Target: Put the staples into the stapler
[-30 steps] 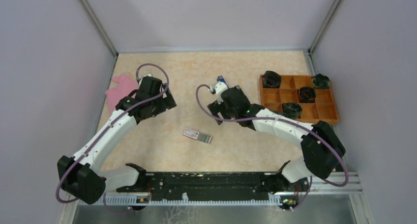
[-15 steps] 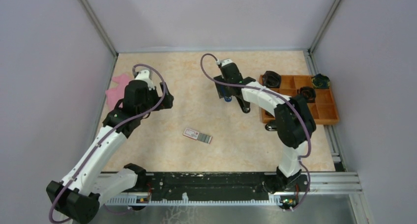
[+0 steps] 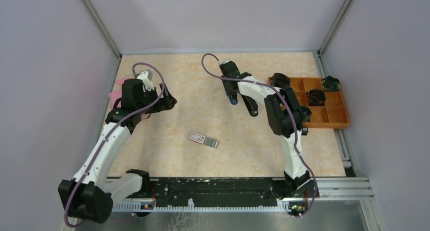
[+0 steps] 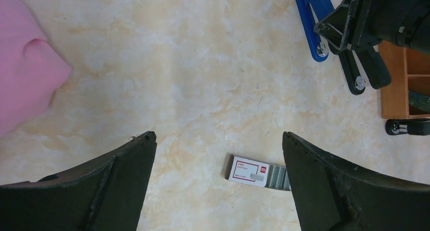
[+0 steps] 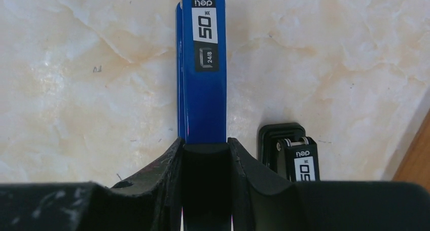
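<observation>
**Top view.** Cream marbled desk (image 3: pixel 167 155). An orange wooden compartment tray (image 3: pixel 329 120) at its right edge serves as the landmark.
- The staples, a small flat white cardboard box with red print and a grey metal strip poking from one end (image 3: pixel 204 139), lie well left of the tray and nearer the arm bases. Nothing touches them, and they are in the same spot as a second ago.
- The right pincer (image 3: pixel 233 91) has swung in from mid-desk. It now sits on the long, narrow, glossy blue stapler (image 3: pixel 234 100), a little left of the tray's far corner.
- A black stapler (image 3: pixel 251 107) lies between the blue one and the tray.
- The left pincer (image 3: pixel 171 102) is far left of the tray. It has stayed near the crumpled pink cloth (image 3: pixel 117 95).

**Left wrist view.** The left pincer (image 4: pixel 218 135) is spread wide and holds nothing. The staples (image 4: pixel 258 172) show between its fingers (image 4: pixel 101 185), on the desk below. The blue stapler (image 4: pixel 309 18) is up toward the tray side, with the right arm on it.

**Right wrist view.** The right pincer (image 5: pixel 204 140) has narrowed from wide to a pinch. Both fingers (image 5: pixel 170 160) press the blue stapler's (image 5: pixel 203 89) flanks at its near end. The black stapler (image 5: pixel 294 157) is just beside it, on the tray side.

**Reading.** The stapler looks newly secured and the staples have not been fetched. The free left pincer seems best placed to fetch them, and the magazine has yet to be opened.
</observation>
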`<move>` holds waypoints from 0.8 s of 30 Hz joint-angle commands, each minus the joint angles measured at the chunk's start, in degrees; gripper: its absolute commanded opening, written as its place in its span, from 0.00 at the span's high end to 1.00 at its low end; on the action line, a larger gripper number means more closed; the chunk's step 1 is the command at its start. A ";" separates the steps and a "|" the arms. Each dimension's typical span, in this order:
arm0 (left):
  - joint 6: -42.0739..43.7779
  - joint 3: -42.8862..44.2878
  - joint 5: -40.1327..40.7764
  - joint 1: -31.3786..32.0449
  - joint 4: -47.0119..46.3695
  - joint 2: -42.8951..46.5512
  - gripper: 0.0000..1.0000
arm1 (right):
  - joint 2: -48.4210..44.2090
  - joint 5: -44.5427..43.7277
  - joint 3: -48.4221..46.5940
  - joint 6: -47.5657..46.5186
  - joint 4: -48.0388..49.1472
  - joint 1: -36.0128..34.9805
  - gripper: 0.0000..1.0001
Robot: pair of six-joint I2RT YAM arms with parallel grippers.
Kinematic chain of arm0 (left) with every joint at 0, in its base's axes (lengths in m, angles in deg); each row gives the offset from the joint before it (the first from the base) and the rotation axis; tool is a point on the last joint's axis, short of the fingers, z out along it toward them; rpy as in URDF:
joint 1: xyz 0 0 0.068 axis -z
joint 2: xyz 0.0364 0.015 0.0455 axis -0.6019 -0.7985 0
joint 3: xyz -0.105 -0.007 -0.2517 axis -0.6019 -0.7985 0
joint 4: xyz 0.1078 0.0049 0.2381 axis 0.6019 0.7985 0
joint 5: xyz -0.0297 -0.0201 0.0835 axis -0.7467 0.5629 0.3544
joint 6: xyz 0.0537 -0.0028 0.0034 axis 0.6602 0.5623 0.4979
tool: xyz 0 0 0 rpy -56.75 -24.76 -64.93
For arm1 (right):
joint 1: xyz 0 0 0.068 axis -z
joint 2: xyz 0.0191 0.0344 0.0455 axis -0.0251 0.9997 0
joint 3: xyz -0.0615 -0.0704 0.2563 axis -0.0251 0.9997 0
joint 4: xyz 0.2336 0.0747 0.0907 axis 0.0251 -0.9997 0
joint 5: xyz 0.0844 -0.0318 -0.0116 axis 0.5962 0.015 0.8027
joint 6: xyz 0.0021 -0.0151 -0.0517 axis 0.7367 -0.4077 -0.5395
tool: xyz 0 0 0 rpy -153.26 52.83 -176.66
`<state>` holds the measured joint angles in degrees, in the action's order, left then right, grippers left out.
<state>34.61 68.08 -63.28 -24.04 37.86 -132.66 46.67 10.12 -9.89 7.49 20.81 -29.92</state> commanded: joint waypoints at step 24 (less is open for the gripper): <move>-19.80 -10.22 -11.46 7.62 -14.57 1.08 0.07 | -33.60 9.47 26.38 19.59 18.59 -8.17 1.00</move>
<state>20.14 59.47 -75.87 -19.51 28.70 -132.53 21.60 18.23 14.94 21.63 29.21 -36.67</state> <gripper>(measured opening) 0.941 0.320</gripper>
